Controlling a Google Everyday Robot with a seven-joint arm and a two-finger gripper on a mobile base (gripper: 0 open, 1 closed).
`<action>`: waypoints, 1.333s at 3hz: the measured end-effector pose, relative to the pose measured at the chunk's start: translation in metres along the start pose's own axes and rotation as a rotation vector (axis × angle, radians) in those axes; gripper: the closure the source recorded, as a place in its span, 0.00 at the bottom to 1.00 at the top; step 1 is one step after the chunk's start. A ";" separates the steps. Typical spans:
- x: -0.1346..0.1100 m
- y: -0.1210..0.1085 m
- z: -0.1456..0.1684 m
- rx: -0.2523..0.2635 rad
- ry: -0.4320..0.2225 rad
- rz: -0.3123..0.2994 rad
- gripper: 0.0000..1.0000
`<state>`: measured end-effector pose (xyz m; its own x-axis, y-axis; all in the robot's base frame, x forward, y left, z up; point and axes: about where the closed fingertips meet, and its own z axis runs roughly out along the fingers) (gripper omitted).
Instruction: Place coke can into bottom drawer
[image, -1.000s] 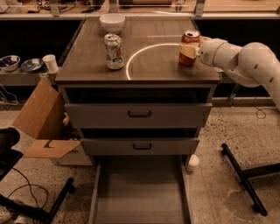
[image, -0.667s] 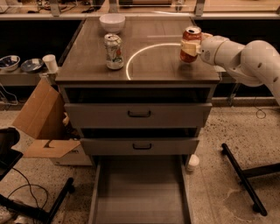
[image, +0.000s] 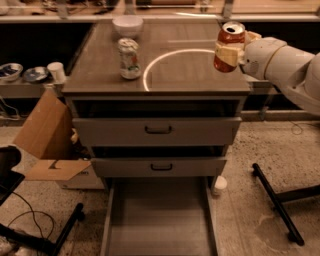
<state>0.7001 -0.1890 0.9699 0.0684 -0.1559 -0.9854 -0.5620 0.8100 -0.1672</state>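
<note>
Looking down on a brown-topped table (image: 200, 80) with a pale ring (image: 148, 72) marked on its surface. A white bowl (image: 127, 25) sits at the back and a white-and-green can (image: 129, 59) stands left of the ring. Below the top are two shut grey drawer fronts (image: 200, 131) with black handles. Beneath them the bottom drawer (image: 157, 220) is pulled out over a speckled floor (image: 260, 150), its flat grey tray bare. An open cardboard box (image: 47, 135) leans at the left, and a black stand leg (image: 275, 200) lies on the floor at the right.

A white arm (image: 285, 60) reaches in from the right. Its gripper (image: 229, 50) is over the table's right edge. The cream fingers (image: 225, 52) are clenched around the middle of the coke can (image: 231, 36), one wrapping its front. The coke can is upright, silver top showing above the fingers and red base below them (the base looks clear of the tabletop). It is well apart from the bottom drawer.
</note>
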 end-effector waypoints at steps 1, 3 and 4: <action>0.018 0.041 -0.062 -0.003 0.054 0.055 1.00; 0.101 0.102 -0.122 -0.070 0.036 0.150 1.00; 0.171 0.118 -0.104 -0.103 -0.010 0.159 1.00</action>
<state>0.5597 -0.1792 0.7854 -0.0200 -0.0241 -0.9995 -0.6476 0.7619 -0.0054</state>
